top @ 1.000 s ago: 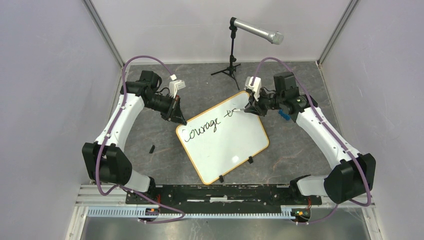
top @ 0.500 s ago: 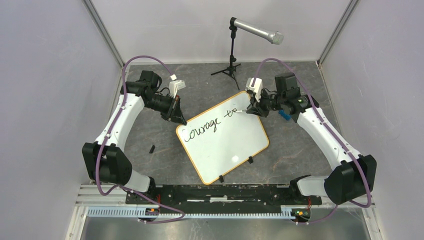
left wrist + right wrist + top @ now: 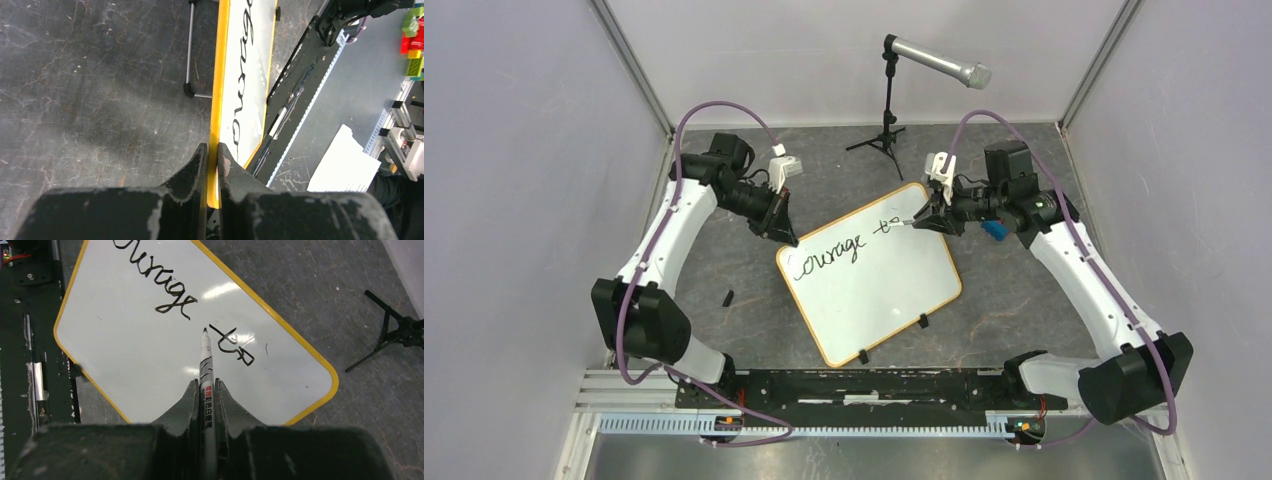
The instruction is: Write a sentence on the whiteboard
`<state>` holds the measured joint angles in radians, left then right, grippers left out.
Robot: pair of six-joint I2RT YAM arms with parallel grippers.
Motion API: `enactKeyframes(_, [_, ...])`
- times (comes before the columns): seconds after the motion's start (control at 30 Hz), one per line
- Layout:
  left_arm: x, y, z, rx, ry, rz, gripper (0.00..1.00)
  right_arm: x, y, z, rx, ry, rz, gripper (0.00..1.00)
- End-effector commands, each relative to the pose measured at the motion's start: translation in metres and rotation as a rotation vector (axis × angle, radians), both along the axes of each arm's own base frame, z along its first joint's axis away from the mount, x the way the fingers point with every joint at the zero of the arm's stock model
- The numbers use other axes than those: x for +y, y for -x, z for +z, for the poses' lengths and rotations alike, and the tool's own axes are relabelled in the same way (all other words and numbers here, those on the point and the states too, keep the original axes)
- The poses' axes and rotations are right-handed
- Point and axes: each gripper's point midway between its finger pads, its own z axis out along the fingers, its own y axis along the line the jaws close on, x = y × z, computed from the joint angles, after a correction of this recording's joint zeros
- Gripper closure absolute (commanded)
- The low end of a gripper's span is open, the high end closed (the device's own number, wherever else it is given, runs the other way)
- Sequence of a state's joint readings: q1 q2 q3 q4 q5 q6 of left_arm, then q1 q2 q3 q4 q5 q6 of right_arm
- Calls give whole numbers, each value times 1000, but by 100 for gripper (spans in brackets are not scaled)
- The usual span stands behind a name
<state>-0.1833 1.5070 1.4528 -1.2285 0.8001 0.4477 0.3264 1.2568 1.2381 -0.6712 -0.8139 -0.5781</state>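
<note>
Right pincer (image 3: 205, 385), having shifted right, is clamping the marker (image 3: 204, 352) beside "to" in the sentence (image 3: 839, 252). Left pincer (image 3: 212, 152) is pinching the far-left rim of the whiteboard (image 3: 884, 290), mid-table (image 3: 1014, 300).

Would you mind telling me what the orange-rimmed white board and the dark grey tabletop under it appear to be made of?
The rectangular white board looks like a glossy coated sheet, given the glare spots; its orange rim may be plastic. The dark grey tabletop looks matt and stone-patterned, with pale veins.
</note>
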Motion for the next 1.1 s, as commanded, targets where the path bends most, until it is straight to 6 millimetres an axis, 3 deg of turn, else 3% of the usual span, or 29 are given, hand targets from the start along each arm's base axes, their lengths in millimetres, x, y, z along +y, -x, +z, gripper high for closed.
enactKeyframes(0.0, [5, -21, 7, -113, -55, -58, 96, 11, 18, 16, -13, -48, 85, 100])
enactKeyframes(0.13, [7, -30, 9, -123, -85, -78, 91, 18, 26, 9, 4, -50, 115, 100])
enactKeyframes(0.4, [3, -29, 35, -169, -1, 19, 46, 37, 52, -1, 30, -52, 203, 100])
enactKeyframes(0.53, [0, -17, 46, -155, 88, 66, 36, 45, 63, -9, 51, -55, 219, 100])
enactKeyframes(0.77, [14, -3, 31, -73, 108, 142, 28, 50, 80, -40, 113, -8, 206, 100])
enactKeyframes(1.07, [19, -2, 13, -1, 159, 188, 24, 56, 87, -61, 119, -26, 179, 100])
